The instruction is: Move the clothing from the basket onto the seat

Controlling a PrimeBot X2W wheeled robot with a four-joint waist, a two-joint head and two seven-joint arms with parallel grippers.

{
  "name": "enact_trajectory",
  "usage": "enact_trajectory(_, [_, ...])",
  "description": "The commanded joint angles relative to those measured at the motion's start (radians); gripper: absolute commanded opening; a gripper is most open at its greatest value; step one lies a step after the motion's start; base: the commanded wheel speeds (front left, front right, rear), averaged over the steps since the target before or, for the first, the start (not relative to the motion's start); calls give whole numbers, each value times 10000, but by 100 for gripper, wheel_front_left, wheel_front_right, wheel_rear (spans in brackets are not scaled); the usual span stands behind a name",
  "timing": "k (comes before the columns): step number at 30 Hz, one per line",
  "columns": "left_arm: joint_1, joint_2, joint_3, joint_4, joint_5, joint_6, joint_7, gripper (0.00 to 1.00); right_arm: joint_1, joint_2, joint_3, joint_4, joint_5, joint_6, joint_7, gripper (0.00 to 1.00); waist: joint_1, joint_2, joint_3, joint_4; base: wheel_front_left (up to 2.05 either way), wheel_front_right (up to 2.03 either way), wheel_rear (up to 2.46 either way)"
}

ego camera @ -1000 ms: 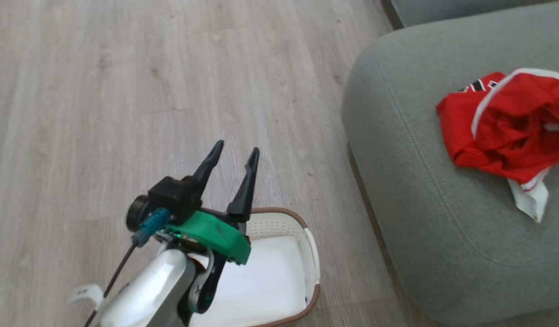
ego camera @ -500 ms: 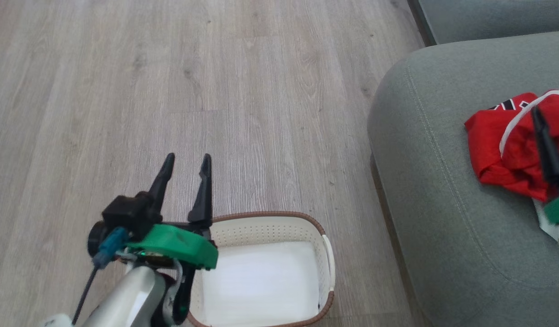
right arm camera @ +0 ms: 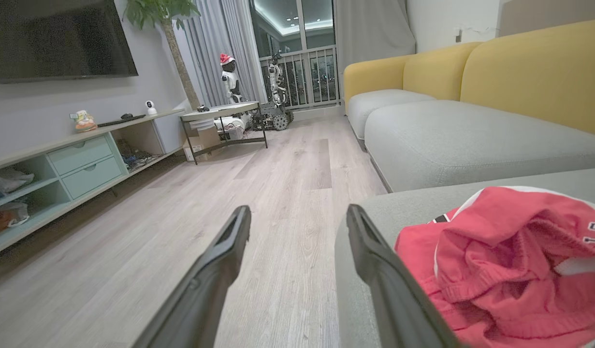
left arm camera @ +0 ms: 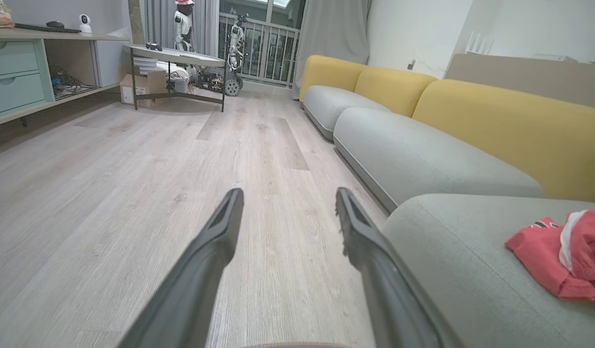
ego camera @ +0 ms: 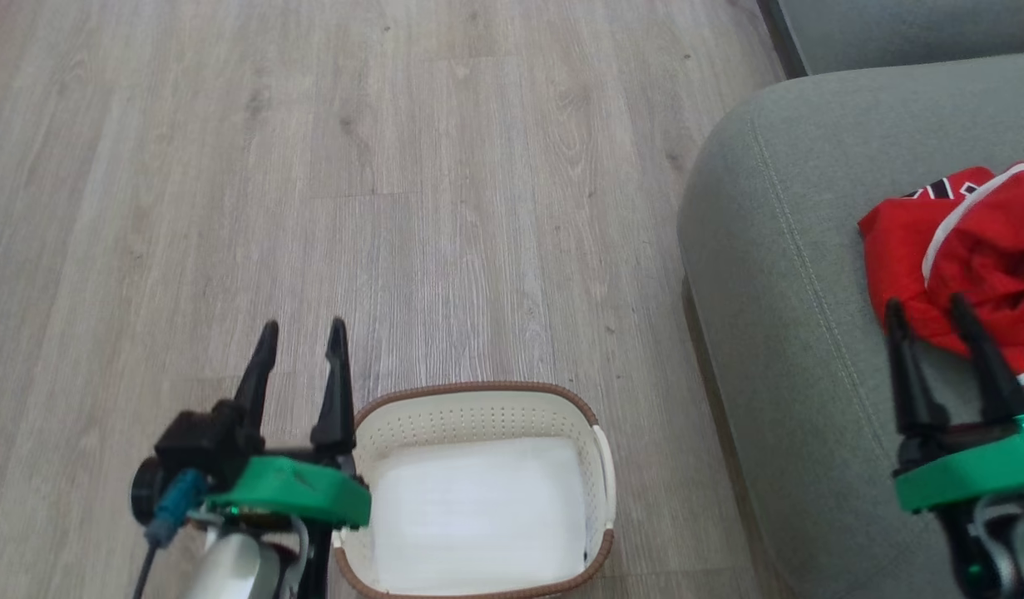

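Your red clothing (ego camera: 969, 249) lies crumpled on the grey-green seat (ego camera: 778, 291). The basket (ego camera: 478, 389) on the floor shows a bare bottom, so the transfer is not done yet. The left gripper (ego camera: 303, 326) by the basket and the right gripper (ego camera: 926, 304) by the clothing both have fingers apart, holding nothing. The garment's lettering is too small to read.

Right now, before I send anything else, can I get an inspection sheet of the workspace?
Surface: pale wood-plank floor, basket standing on it.
Job's things: basket holds no clothing; clothing heaped on the seat.
Clutter: nothing seen.
Grippers: left gripper open, fingers beside the basket's left rim, holding nothing; right gripper open over the seat at the clothing's near edge, contact unclear.
Cables: dark cable with blue plug at the left wrist.
Surroundings: yellow-backed sofa, low table, shelf unit along the wall.
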Motion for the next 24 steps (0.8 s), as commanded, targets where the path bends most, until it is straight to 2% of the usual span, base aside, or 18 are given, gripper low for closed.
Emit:
enact_trajectory(1, [-177, 8, 515, -197, 208, -118, -123, 100, -71, -82, 117, -378, -112, -4, -91, 100, 0, -1, -3, -20, 0, 0, 0])
enact_trajectory(6, [52, -337, 1007, 226, 934, -584, -123, 100, -36, 228, 270, -417, -598, -4, -91, 100, 0, -1, -35, -68, 0, 0, 0])
enact_trajectory(12, [190, -764, 1547, 501, 1531, -1156, -123, 100, -55, 300, 370, -426, -900, -4, -91, 100, 0, -1, -79, -68, 0, 0, 0])
enact_trajectory(24, [252, -1115, 2084, 652, 2085, -1618, -124, 100, -61, 382, 315, -445, -927, -4, -91, 100, 0, -1, -47, -53, 0, 0, 0])
